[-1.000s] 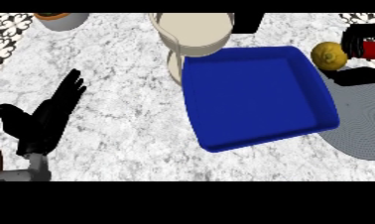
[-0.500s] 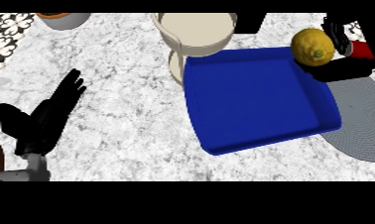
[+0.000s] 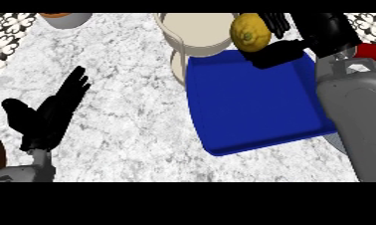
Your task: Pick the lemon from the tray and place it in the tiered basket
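Mottled marble-look counter (image 3: 132, 69), smooth blue tray (image 3: 253, 104) (plastic-like), dimpled matt lemon (image 3: 249, 32)

The tray (image 3: 249, 104) lies right of and before the tiered basket (image 3: 197, 35).

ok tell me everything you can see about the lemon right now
The lemon is a yellow, oval fruit with a dimpled, slightly mottled skin and a small dark spot on its near side. It is lifted off the blue tray, held by the right hand, whose black thumb and fingers curl round its right side and underside. In the head view it shows over the tray's far edge and overlaps the right rim of the cream tiered basket. Nothing else touches it.
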Robot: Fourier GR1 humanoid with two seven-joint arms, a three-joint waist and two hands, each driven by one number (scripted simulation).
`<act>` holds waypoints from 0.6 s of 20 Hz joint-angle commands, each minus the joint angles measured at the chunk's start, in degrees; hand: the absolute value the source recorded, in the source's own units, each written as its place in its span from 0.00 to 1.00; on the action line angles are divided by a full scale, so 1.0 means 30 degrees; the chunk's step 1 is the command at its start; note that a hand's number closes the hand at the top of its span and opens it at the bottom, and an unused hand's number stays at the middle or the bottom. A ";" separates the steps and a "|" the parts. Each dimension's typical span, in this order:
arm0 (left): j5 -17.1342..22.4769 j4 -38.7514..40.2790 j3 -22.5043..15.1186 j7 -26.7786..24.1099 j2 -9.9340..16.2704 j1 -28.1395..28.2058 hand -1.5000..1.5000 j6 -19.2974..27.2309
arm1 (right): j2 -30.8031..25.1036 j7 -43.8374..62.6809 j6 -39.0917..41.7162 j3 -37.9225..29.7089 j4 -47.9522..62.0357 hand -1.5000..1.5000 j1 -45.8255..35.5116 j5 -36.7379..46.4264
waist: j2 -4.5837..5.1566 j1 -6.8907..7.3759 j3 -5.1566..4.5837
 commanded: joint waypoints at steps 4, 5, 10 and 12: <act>-0.0195 -0.1863 -0.0100 0.1413 -0.0265 0.0192 0.50 0.0004 | 0.2382 0.1644 0.0122 0.0188 0.2726 1.00 -0.2773 0.1293 | 0.0001 0.0011 0.0008; -0.0781 -0.0563 -0.0418 0.1134 -0.0943 -0.0680 0.50 0.0681 | 0.3230 0.1370 -0.0931 0.1205 0.3303 1.00 -0.2346 0.2383 | 0.0032 -0.0026 0.0005; -0.0616 0.1403 0.0666 -0.0119 -0.0577 -0.1371 0.50 -0.0169 | 0.4213 0.1444 -0.0971 0.0756 0.5793 1.00 -0.3620 0.2997 | 0.0062 -0.0033 0.0001; -0.0828 -0.0972 0.0127 -0.0025 -0.0650 0.0461 0.50 -0.0292 | 0.4630 0.1568 -0.1022 0.0539 0.7077 1.00 -0.4210 0.3223 | 0.0028 0.0113 0.0007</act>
